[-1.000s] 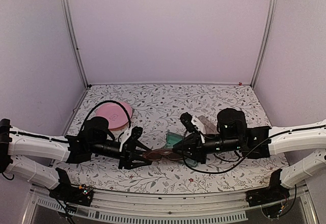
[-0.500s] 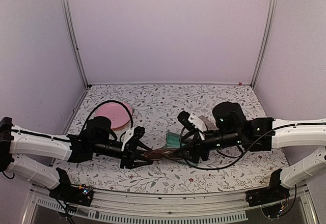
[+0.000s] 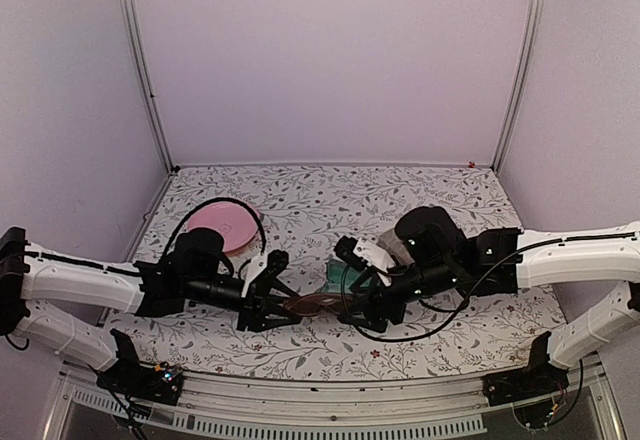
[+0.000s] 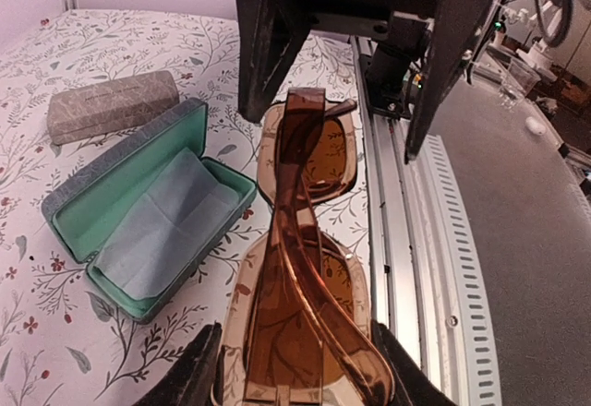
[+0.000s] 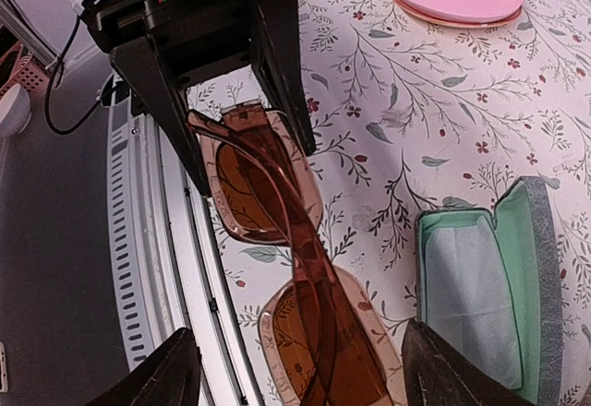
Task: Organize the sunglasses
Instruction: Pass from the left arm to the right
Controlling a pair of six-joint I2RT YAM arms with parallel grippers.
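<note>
The brown-lensed sunglasses (image 3: 312,303) sit in the lower middle of the top view, strung between both grippers. The left gripper (image 3: 285,306) is clamped on one lens end, and the right gripper (image 3: 357,306) just straddles the other end with jaws spread (its wrist view shows a gap). An open teal-lined case (image 3: 338,274) lies just behind, with a pink plate (image 3: 222,228) further left

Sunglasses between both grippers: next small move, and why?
Probably close the right gripper on its end of the sunglasses. Its fingers straddle that end with space to spare, while the left gripper already appears to pinch the other end. With a firm hold there, the pair could then go to the open case beside it.
</note>
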